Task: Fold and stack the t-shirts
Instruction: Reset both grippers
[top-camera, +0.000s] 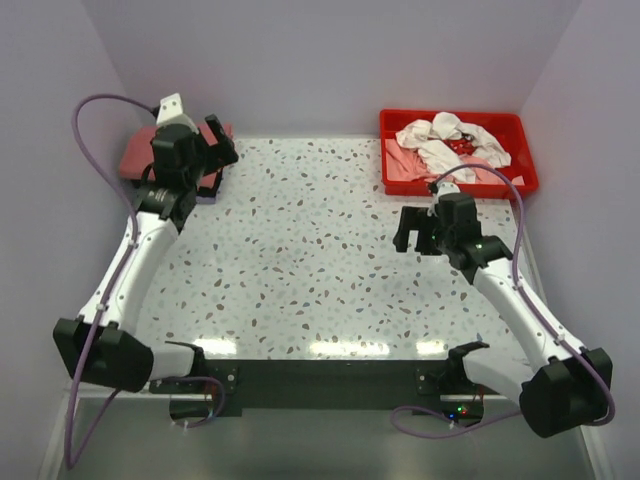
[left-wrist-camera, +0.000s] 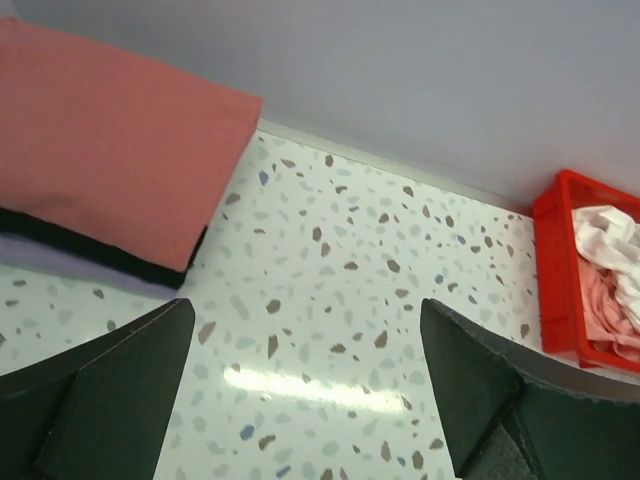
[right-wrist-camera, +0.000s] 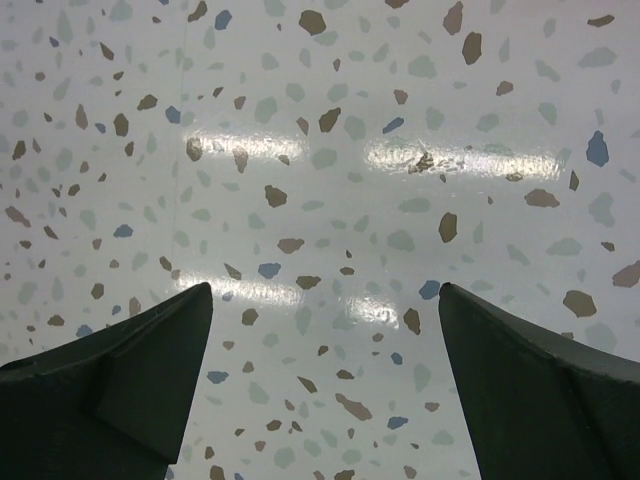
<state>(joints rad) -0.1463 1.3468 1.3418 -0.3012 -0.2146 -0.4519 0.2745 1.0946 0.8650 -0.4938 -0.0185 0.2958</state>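
A folded stack lies at the table's far left corner, with a brick-red t-shirt (top-camera: 138, 156) (left-wrist-camera: 110, 140) on top. Under it are a black one (left-wrist-camera: 110, 255) and a pale one (left-wrist-camera: 40, 255). My left gripper (top-camera: 222, 160) (left-wrist-camera: 308, 305) hovers just right of the stack, open, with only bare table between its fingers. Crumpled white t-shirts (top-camera: 440, 135) (left-wrist-camera: 608, 232) and a pale pink one (top-camera: 408, 166) (left-wrist-camera: 600, 310) fill the red tray (top-camera: 420, 188) (left-wrist-camera: 552, 260). In front of the tray my right gripper (top-camera: 418, 235) (right-wrist-camera: 325, 290) is open over the table and holds nothing.
The speckled terrazzo table (top-camera: 300, 250) is walled at the back and on both sides. The red tray sits in the far right corner. Both arm bases stand at the near edge.
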